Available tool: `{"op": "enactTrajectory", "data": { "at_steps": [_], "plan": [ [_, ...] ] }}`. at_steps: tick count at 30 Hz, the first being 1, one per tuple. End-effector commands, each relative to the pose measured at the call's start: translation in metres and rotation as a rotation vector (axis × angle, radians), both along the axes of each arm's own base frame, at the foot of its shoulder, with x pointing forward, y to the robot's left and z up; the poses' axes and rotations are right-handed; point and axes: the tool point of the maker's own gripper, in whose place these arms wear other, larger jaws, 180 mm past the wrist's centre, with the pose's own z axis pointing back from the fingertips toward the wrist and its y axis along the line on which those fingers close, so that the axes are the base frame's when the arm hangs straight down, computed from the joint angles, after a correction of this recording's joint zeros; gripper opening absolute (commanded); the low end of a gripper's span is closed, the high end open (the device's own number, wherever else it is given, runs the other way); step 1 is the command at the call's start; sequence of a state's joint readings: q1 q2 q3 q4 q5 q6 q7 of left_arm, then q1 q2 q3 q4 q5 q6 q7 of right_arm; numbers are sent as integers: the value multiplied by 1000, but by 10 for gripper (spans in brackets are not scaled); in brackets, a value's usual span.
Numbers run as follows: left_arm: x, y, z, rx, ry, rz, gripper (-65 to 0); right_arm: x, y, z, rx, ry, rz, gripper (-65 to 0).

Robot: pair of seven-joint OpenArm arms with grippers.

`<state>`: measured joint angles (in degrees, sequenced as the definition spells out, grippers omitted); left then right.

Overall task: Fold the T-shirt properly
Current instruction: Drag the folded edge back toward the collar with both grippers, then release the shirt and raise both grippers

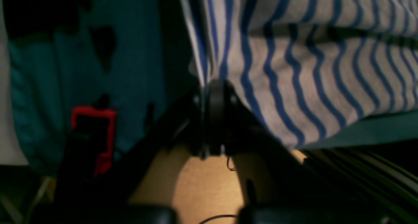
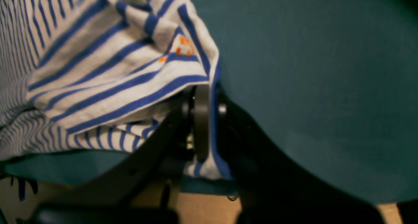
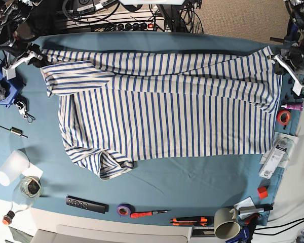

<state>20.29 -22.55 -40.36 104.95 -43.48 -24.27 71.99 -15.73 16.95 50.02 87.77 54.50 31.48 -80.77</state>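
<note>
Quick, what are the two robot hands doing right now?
Left hand: closed, pinching the edge of the big white cotton T-shirt with thin blue stripes.
Right hand: closed, pinching another edge of the same T-shirt.

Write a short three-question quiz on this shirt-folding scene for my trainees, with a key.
1. True or false: both tools are shut on the T-shirt.
2. Which lies nearest the roll of purple tape at the near table edge? A) black remote control B) orange tape roll C) blue clamp block
3. Fill in: the table is covered by a ____ cloth.

Key
1. True: the left tool pinches the striped fabric at one far corner, the right tool at the other.
2. A
3. teal
</note>
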Motion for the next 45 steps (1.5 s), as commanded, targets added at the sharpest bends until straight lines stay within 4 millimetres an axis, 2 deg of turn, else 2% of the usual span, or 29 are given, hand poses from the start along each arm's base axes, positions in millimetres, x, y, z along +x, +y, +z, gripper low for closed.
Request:
{"op": "enactTrajectory", "data": {
  "at_steps": [1,8,12,19,26,31,32,34,37,39,45],
  "plan": [
    [4,6,9,20,-24,-3,-650,7,-9,13,-36,-36,6,-650],
    [-5,6,5,20,0,0,-650,-1,-17,6,-78,24,-8,-650],
    [-10,17,0,82,33,10,-650,-4,-20,3,-94,48,-15,-650],
    [-6,18,2,87,6,15,-650,-10,-26,-1,-116,90,-40,-650],
    [-4,20,3,99,-3,18,-650,-9,-25,-1,-112,85,-40,-650],
    [-3,16,4,83,-14,3,-650,-1,-17,5,-71,29,-25,-650],
    [-2,13,5,73,-23,-15,-631,0,-16,6,-67,21,-21,-650],
    [-2,11,6,72,-30,-42,-531,2,-15,8,-63,8,-11,-650],
    [-1,11,6,72,-31,-41,-427,2,-15,8,-69,7,-5,-532],
    [-2,11,6,73,-29,-41,-416,2,-19,11,-78,7,-2,-473],
    [-2,20,11,133,-13,-53,-416,6,-37,25,-134,3,7,-468]
  ]
}}
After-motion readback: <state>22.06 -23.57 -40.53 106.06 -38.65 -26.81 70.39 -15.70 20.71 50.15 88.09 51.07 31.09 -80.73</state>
